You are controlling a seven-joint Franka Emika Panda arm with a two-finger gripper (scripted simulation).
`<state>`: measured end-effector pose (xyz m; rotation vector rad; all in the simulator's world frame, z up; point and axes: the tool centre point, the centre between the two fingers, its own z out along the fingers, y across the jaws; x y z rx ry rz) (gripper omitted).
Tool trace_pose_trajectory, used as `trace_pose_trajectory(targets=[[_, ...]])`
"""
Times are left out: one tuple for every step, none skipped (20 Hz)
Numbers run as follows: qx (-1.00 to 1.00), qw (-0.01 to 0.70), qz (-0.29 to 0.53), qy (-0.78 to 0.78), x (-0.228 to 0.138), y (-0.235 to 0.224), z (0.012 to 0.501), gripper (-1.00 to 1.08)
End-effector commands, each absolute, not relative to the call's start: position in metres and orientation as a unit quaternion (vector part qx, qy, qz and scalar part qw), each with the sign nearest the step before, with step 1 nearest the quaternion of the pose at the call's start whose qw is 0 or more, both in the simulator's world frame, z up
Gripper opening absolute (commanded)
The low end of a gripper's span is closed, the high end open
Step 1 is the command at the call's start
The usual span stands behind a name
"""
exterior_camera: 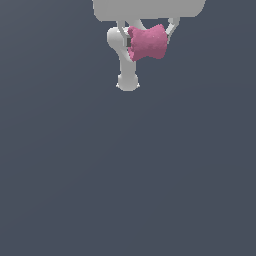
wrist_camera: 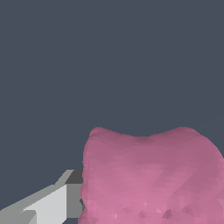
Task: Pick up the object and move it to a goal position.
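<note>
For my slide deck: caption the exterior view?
Panda gripper holding a pink pinched-sided block between its jaws against plain grey.

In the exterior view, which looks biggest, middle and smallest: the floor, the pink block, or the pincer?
1. Grey floor, by far the largest.
2. Pincer, white, partly cut off at the top edge.
3. Pink block, smallest, between its fingers.

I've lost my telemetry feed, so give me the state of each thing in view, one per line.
gripper: shut on the pink block, one finger on either side.
pink block: held between the fingers, pinched sides intact; whether it is clear of the ground cannot be told.
</note>
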<state>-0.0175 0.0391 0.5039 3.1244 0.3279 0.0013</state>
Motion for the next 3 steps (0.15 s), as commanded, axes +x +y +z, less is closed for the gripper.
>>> trace_pose_trajectory(targets=[[0.995,0.0,0.0,0.104,-0.0174,0.0392,0.5067,-1.0],[0.995,0.0,0.0,0.104,-0.0173,0.0392,0.507,-1.0],[0.995,0.0,0.0,0.104,-0.0173,0.0392,0.5071,-1.0]])
